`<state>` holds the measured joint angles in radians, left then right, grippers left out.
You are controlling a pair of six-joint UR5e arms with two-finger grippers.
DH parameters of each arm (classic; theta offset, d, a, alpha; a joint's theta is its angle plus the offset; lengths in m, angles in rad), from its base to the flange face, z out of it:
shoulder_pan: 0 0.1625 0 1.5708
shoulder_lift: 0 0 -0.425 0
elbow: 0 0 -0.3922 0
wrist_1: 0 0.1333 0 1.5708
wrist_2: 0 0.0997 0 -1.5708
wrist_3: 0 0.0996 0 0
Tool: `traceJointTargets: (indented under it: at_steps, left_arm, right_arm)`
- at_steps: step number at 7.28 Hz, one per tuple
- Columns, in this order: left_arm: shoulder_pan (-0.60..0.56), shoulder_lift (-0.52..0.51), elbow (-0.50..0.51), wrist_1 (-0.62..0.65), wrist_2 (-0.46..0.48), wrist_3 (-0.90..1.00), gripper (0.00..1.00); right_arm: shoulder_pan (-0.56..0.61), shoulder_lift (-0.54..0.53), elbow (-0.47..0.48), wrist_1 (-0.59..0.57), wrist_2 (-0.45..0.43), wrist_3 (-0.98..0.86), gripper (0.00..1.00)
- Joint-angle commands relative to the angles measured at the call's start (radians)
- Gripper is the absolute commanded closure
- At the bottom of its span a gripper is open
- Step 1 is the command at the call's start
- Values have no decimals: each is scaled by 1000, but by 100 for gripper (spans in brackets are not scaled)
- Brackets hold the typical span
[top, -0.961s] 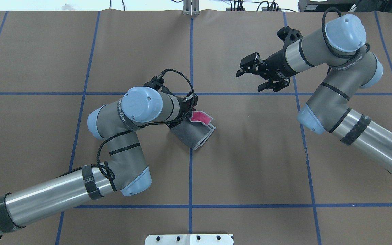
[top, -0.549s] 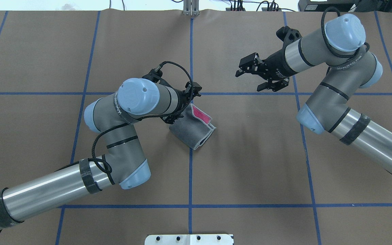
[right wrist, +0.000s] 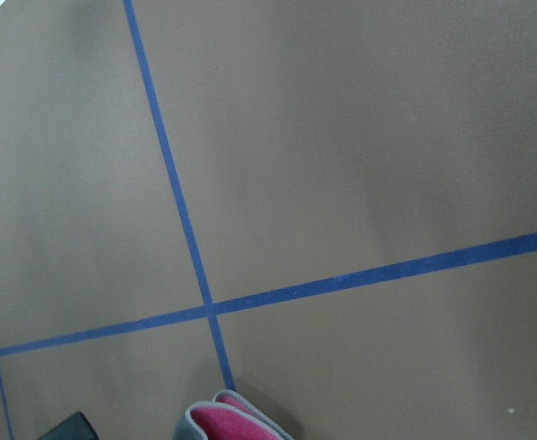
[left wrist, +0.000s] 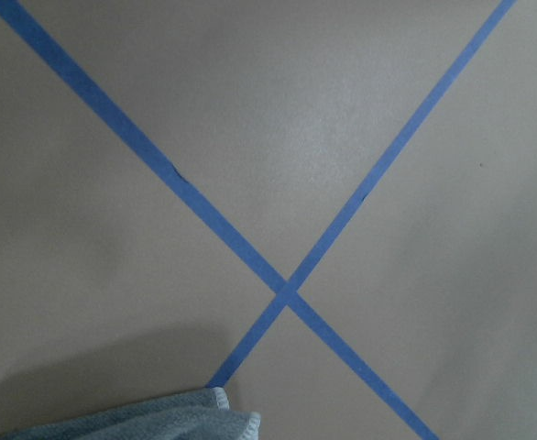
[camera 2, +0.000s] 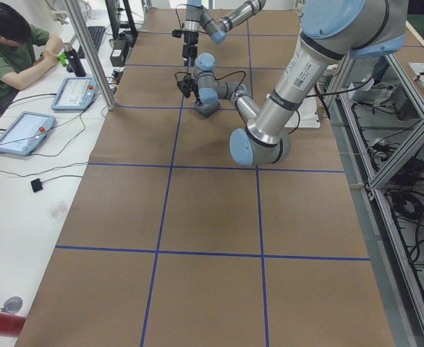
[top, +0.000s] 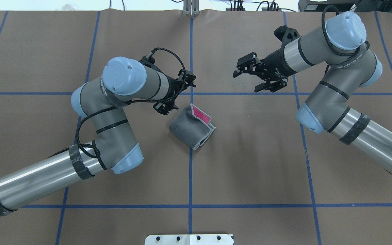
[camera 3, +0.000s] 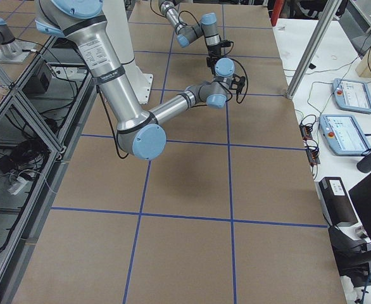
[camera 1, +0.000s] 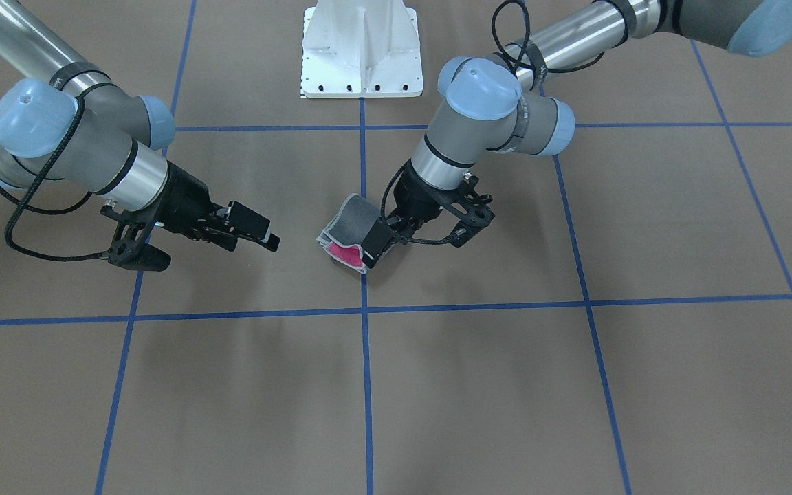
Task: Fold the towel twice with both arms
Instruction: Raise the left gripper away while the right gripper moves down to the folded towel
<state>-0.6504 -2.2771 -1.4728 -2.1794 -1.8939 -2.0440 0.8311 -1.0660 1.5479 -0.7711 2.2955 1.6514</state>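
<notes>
The towel (top: 190,127) lies folded near the table's middle, dark grey face up, with a pink strip (top: 201,116) showing at its far edge. It also shows in the front-facing view (camera 1: 349,230). My left gripper (top: 175,92) is open and empty, just left of and beyond the towel; one finger (camera 1: 373,238) hangs close by the towel's edge. My right gripper (top: 255,76) is open and empty, raised well to the right of the towel and pointing toward it. It also shows in the front-facing view (camera 1: 251,230). The wrist views show only towel edges (left wrist: 158,420) (right wrist: 223,422).
Brown paper covers the table, marked with a grid of blue tape lines (top: 190,170). The white bolted pedestal (camera 1: 361,48) stands at the robot's side. A seated operator (camera 2: 9,43) and tablets (camera 2: 17,134) are beyond the far table edge.
My left gripper let go of the towel's pink corner, opened and drew back to the left and farther away. The corner dropped flat onto the fold. My right arm barely moved.
</notes>
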Motion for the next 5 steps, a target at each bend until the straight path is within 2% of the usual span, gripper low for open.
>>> traceJointTargets:
  at_steps: [1, 3, 4, 5]
  left_arm:
    - [-57, 86, -65, 0, -62, 59, 0]
    - [-75, 180, -137, -5, -86, 120, 0]
    - [-80, 212, -165, -7, -91, 152, 0]
    - [-81, 220, -167, -8, -90, 156, 0]
  right_arm:
    - [-84, 3, 34, 0, -72, 126, 0]
    - [-218, 26, 31, -5, -271, 134, 3]
    - [-260, 26, 28, -5, -315, 134, 21]
    - [-288, 26, 27, -5, -338, 133, 68]
